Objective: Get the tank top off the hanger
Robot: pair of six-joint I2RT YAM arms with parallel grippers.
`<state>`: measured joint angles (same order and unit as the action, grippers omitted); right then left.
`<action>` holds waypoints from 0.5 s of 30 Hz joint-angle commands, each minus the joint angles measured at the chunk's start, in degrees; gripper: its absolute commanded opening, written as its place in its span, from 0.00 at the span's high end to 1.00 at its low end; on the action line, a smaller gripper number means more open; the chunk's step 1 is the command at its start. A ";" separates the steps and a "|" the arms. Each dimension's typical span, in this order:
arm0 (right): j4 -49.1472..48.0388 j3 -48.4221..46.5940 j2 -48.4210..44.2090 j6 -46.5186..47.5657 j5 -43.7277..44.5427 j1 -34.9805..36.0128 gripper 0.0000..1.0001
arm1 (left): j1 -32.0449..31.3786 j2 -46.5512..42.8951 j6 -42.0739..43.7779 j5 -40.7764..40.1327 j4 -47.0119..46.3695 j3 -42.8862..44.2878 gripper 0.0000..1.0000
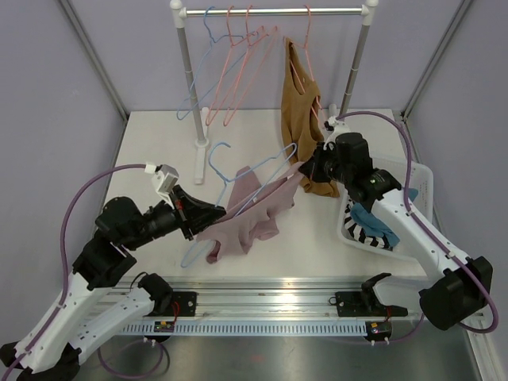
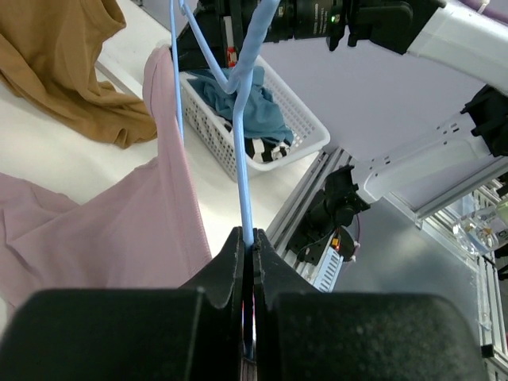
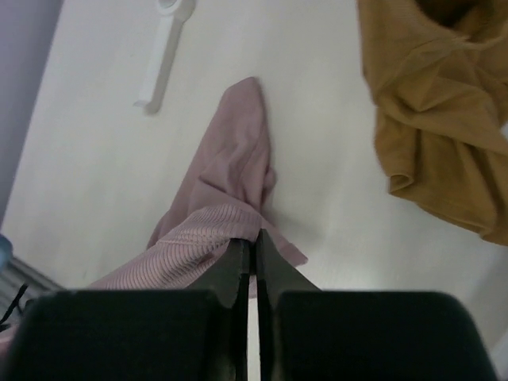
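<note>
A pink ribbed tank top hangs on a light blue wire hanger held above the table. My left gripper is shut on the hanger's wire, with the tank top draped beside it. My right gripper is shut on an edge of the tank top, lifting it at the hanger's right end. The rest of the top trails down onto the table.
A clothes rack at the back carries pink and blue empty hangers and a brown garment that reaches the table. A white basket with blue and striped clothes stands at the right.
</note>
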<state>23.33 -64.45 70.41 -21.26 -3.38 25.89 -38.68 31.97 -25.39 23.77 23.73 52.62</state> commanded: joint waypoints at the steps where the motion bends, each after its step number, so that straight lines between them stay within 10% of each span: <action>1: -5.74 2.64 -2.38 -1.76 -13.02 -0.93 1.00 | -0.26 -2.60 -2.64 -1.78 -9.28 -0.57 1.00; 7: -19.91 11.10 -13.09 -12.14 -34.58 0.03 1.00 | -0.35 1.68 -4.24 -4.35 -34.86 -1.83 1.00; 15: 2.92 -5.05 -18.91 1.64 -36.36 7.76 1.00 | -3.07 21.08 3.14 -1.45 -61.42 7.38 1.00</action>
<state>19.49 -61.78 52.97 -25.56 -36.05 31.64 -40.38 48.27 -26.63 21.19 -20.23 54.37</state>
